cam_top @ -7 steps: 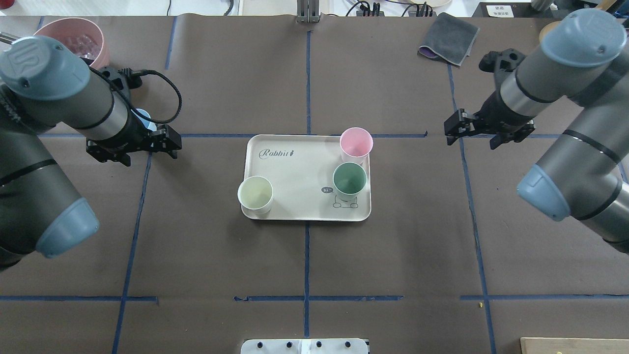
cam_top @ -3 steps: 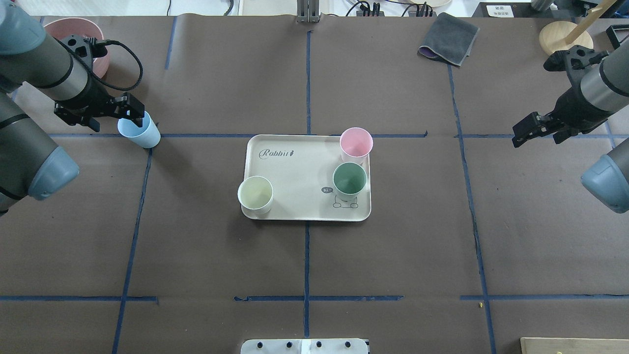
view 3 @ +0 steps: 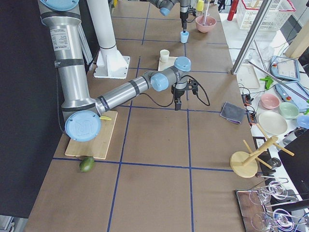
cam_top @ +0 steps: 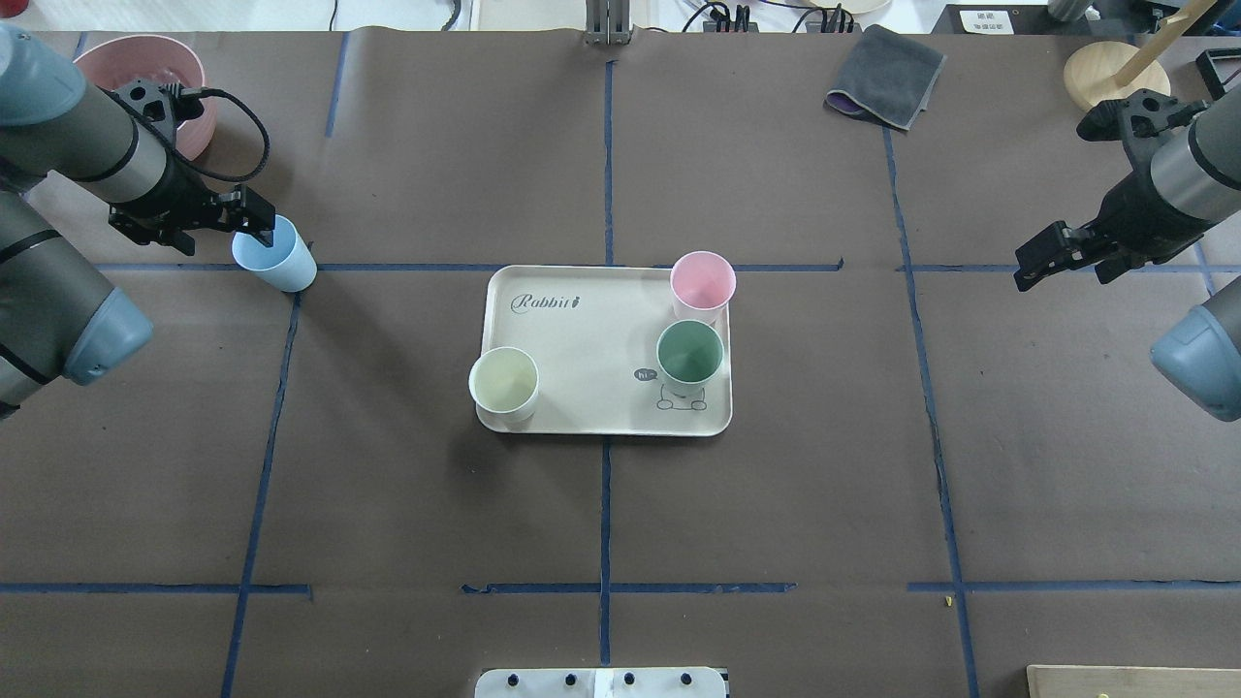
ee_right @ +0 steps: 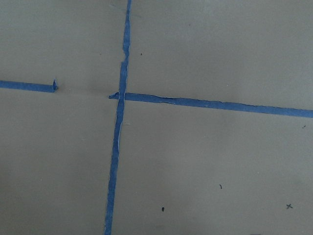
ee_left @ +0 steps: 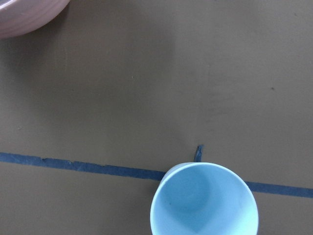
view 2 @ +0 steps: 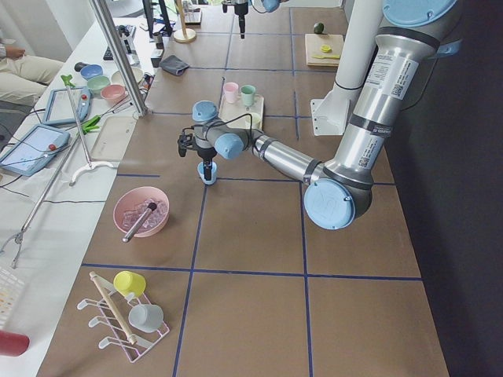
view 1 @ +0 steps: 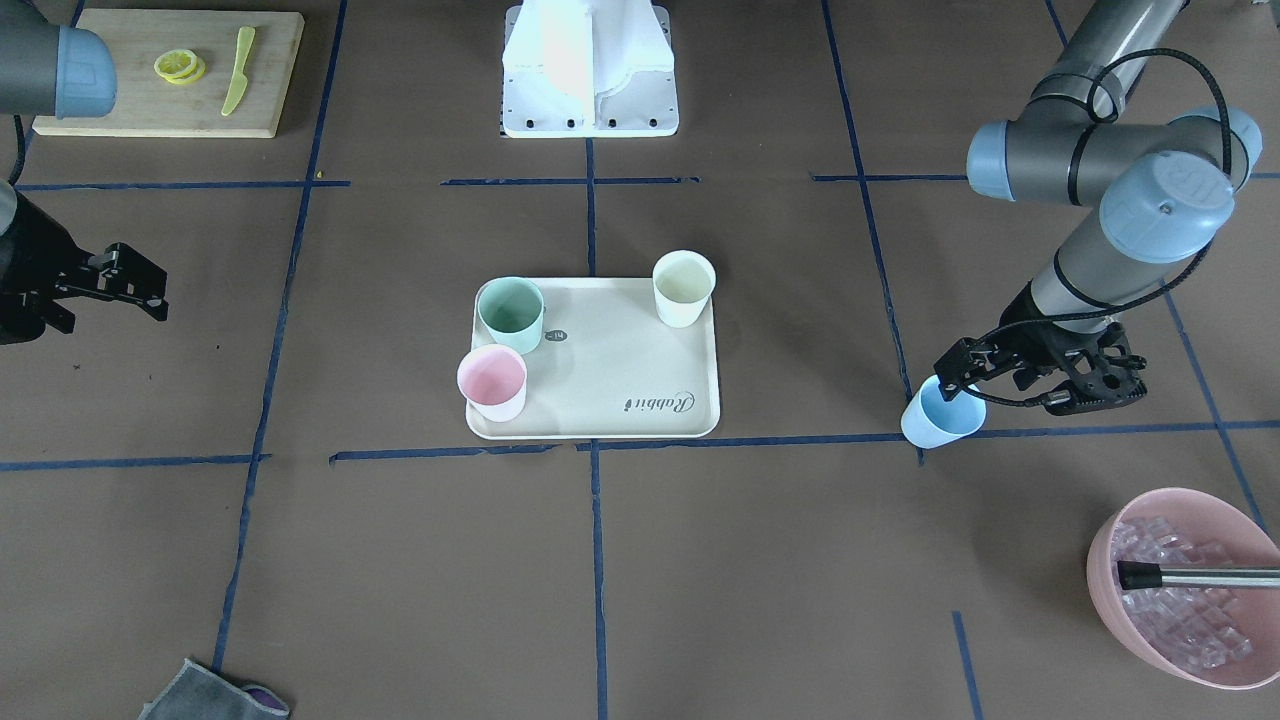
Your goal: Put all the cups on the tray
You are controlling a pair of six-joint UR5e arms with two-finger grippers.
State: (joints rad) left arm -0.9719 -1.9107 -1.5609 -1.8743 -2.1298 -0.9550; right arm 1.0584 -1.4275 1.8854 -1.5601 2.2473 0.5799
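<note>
The cream tray point(cam_top: 591, 334) point(view 1: 610, 370) lies mid-table. On it stand the pink cup point(cam_top: 703, 282) point(view 1: 492, 381), the green cup point(cam_top: 689, 355) point(view 1: 511, 311) and the cream cup point(cam_top: 504, 383) point(view 1: 684, 286). The light blue cup point(cam_top: 275, 258) point(view 1: 941, 417) point(ee_left: 204, 199) stands on the brown table well to the tray's left, by a tape line. My left gripper point(cam_top: 258, 224) point(view 1: 955, 377) hangs at that cup's rim, open as far as I can see. My right gripper point(cam_top: 1035, 264) point(view 1: 137, 286) hovers open and empty over bare table on the far right.
A pink bowl point(cam_top: 199, 92) point(view 1: 1103, 545) of ice cubes with a metal handle point(view 1: 1205, 577) in it sits behind the left arm. A grey cloth point(cam_top: 887, 76) and a wooden stand point(cam_top: 1094, 70) lie at the back right. A cutting board point(view 1: 120, 105) is near the robot's base.
Both arms have swung outward from where they were a second ago. The left gripper came down to the blue cup's rim and has barely shifted since. The cup stays in place.
</note>
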